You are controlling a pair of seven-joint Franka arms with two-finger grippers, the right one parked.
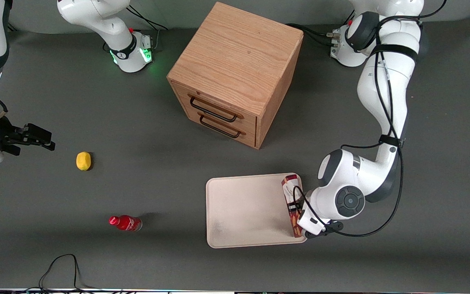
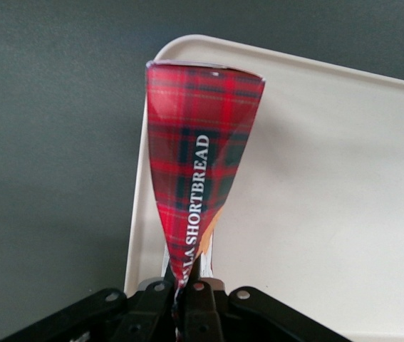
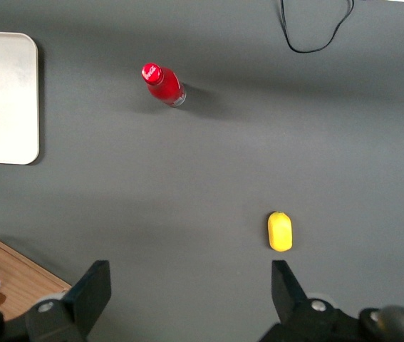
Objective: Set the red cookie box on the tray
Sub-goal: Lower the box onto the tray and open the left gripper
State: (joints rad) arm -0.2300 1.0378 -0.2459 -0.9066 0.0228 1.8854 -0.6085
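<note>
the end effector (image 1: 300,222) is clamped on the box (image 1: 291,196), its black fingers (image 2: 160,299) pinching it near the middle of its length. from the wrist, the cardboard looks squeezed narrow at the pinch and flares wide toward one end, where the tartan side with its white lettering shows. the box hangs over the tray (image 1: 243,212), along the tray's edge nearest the working arm, with its white label end pointing toward the drawer cabinet (image 1: 235,73). whether its underside already touches the tray i cannot tell.

as a judgement: the box is light, thin card, stiff along its length but easily crushed across it, as the pinch suggests. the contents are probably brittle, so a hard squeeze or a drop is a risk. holding it by one end would let it swing; a grip near the middle, as now, is steadier. it sits close to the rim, so a release here could leave it half on the lip.

farther along the counter (image 1: 96,102), toward the parked arm's end, stand a small red bottle (image 1: 125,223) and a yellow lemon-like thing (image 1: 83,160), both well apart from the tray.
</note>
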